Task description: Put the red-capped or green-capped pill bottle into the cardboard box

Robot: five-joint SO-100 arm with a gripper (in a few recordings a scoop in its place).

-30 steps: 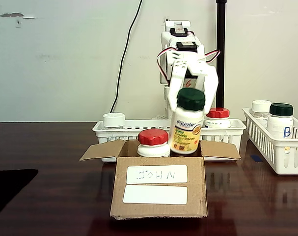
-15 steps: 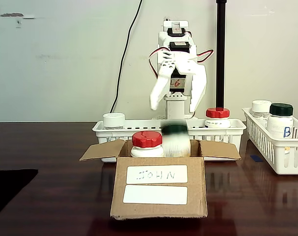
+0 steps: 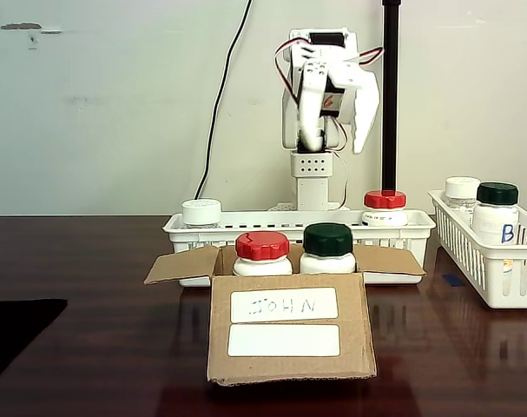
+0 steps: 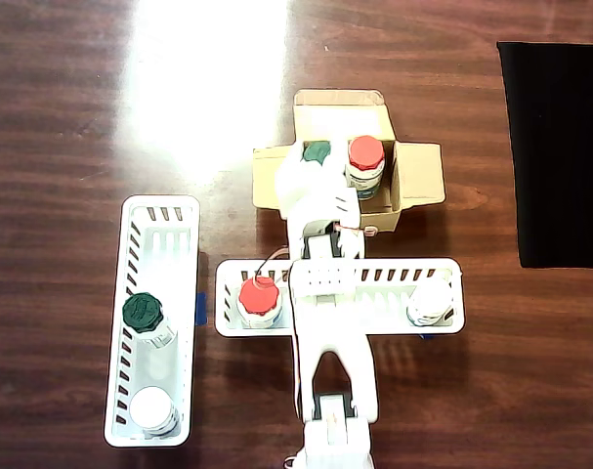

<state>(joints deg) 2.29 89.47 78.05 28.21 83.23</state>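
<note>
Since the earlier frames the arm has let go of the green-capped bottle and lifted away: a second ago the claw held the bottle over the box, half a second ago the bottle was a blur dropping in, and the cardboard box has shifted a touch and turned slightly.

The dark wooden table (image 3: 89,287) carries everything. On it, in the fixed view, the white robot arm (image 3: 313,165) stands at the back, raised high. The cardboard box (image 3: 289,334) sits at the front with its flaps spread and its "JOHN" label facing the camera. Behind it runs a long white basket (image 3: 393,228) holding a white-capped bottle (image 3: 201,212) and a red-capped bottle (image 3: 385,207); a second white basket (image 3: 497,278) at the right holds a green-capped bottle marked "B" (image 3: 497,213) and another white-capped bottle (image 3: 462,193).

The pill bottle (image 3: 327,248) stands upright inside the box, on the right in the fixed view, just beside a red-capped bottle in the box (image 3: 262,253); only their caps and shoulders rise above the rim. In the overhead view its green cap (image 4: 317,151) peeks out beside the arm.

The claw (image 3: 335,135) hangs well above the pill bottle, clear of it. Its fingers are closing and hold nothing, touching nothing.
</note>
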